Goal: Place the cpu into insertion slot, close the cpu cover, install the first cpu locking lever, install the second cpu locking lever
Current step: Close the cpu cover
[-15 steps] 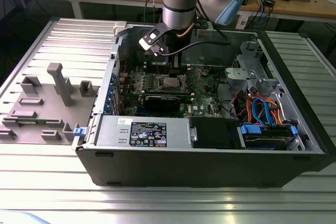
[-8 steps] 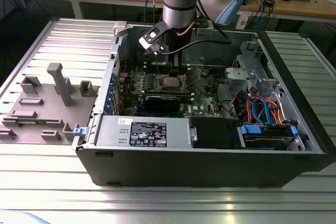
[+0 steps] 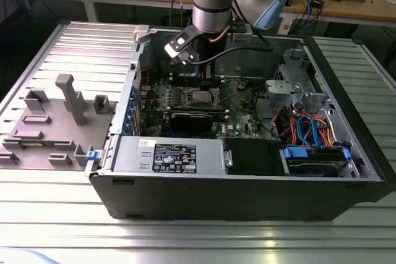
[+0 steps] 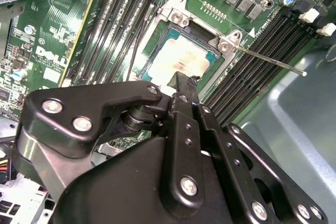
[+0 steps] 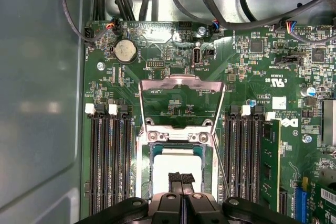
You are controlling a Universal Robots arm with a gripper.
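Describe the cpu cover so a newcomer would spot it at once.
In the first wrist view, find the green circuit board. Between its two banks of long black memory slots sits the cpu. The cpu cover is the silver frame with a large window, standing open beside it.

You've got a matt pale-grey metal cpu (image 5: 176,160), bright smooth metal cover (image 5: 181,81), glossy green board (image 5: 252,72), matt black gripper (image 5: 181,177), ribbed dull metal table (image 3: 49,214) at the exterior view's lower left.

You have the case (image 3: 247,196) on the surface (image 3: 185,239), with blocks (image 3: 68,100) at its nine o'clock in the exterior view. Inside, the chip (image 5: 168,162) lies in the socket (image 5: 143,174), cover (image 5: 181,83) open beyond it, memory slots (image 5: 110,166) flanking both sides.
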